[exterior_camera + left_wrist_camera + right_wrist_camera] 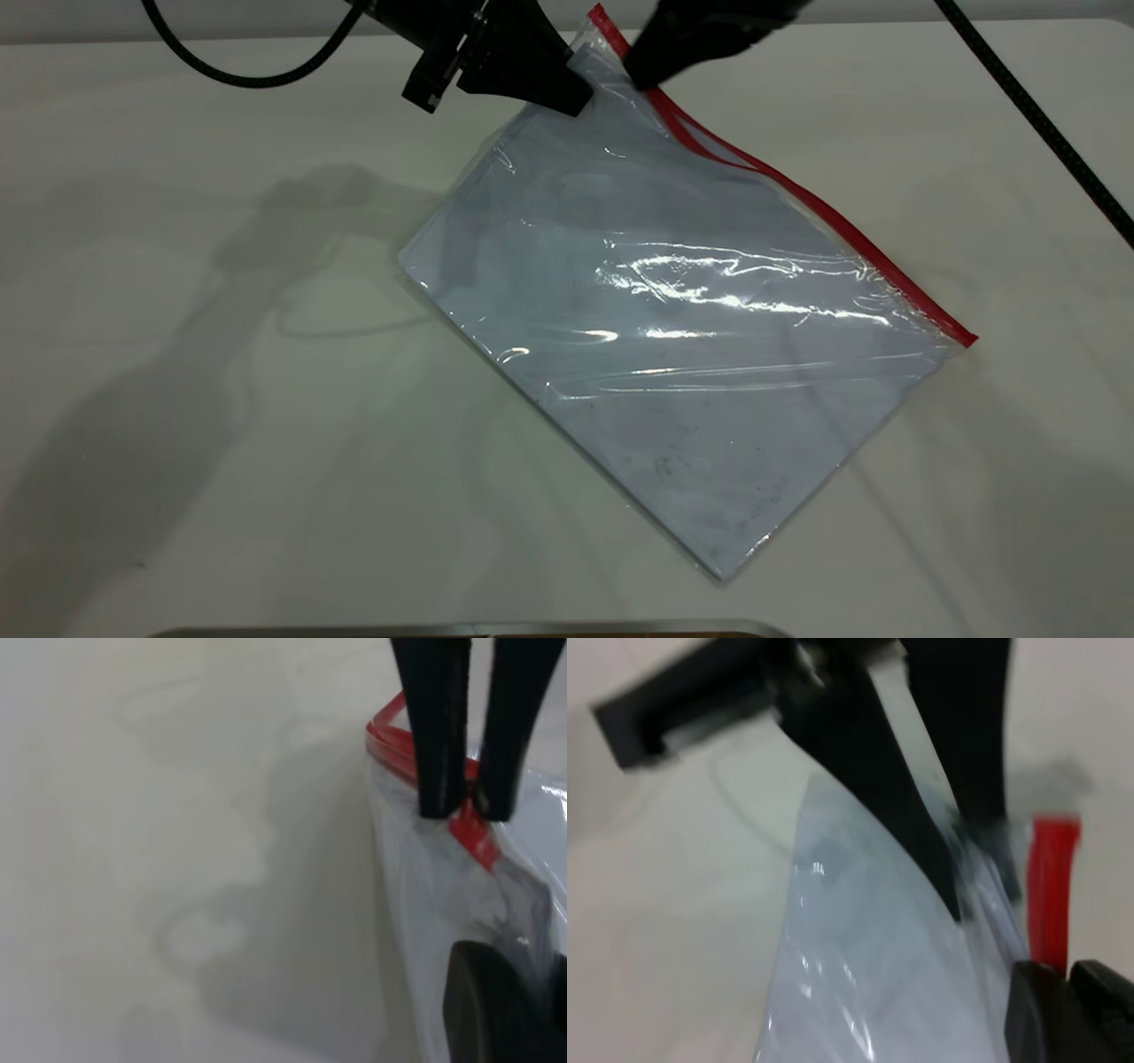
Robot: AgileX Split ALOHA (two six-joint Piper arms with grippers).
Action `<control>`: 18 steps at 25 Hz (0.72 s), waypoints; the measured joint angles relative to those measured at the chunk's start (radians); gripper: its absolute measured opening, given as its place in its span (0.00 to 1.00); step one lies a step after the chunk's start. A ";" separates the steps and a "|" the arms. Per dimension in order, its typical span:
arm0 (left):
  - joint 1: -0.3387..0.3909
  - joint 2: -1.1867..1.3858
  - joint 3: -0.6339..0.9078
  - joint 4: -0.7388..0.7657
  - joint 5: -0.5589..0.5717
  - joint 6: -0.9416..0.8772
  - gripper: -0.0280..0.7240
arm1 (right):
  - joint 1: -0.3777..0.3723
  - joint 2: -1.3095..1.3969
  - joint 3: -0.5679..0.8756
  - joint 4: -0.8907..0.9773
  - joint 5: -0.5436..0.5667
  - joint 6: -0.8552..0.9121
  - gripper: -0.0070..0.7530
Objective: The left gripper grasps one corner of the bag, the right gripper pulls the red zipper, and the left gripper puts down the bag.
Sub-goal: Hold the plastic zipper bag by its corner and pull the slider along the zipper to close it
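Bag (673, 337) corner lifted | left gripper (580, 93) clamped | right gripper (640, 81) pinching red zipper (824, 213)

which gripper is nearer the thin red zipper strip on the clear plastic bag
Right. The right gripper sits on the thin red zipper strip; the left gripper holds the clear plastic bag just beside it.

This looks like a robotics lab or test bench. A plain off-white tabletop (177, 443) fills nearly the whole exterior view, bare of any household or office things. Two black robot arms reach in over its far edge, each trailing a black cable (1045, 124). Strong overhead light throws soft arm shadows across the surface. A strip of grey metal (469, 629) runs along the near edge. Only a clear bag (673, 354) lies on the tabletop.
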 joint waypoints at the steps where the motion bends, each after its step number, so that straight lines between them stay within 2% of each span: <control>1: -0.002 0.000 0.000 -0.003 0.000 -0.001 0.11 | -0.006 0.000 0.000 -0.024 0.004 0.034 0.05; 5: -0.006 0.000 0.000 -0.014 0.000 -0.001 0.11 | -0.026 0.000 -0.002 -0.122 0.031 0.138 0.05; 18: 0.005 0.000 0.000 -0.040 0.017 -0.053 0.11 | -0.069 0.012 -0.005 -0.435 0.145 0.322 0.06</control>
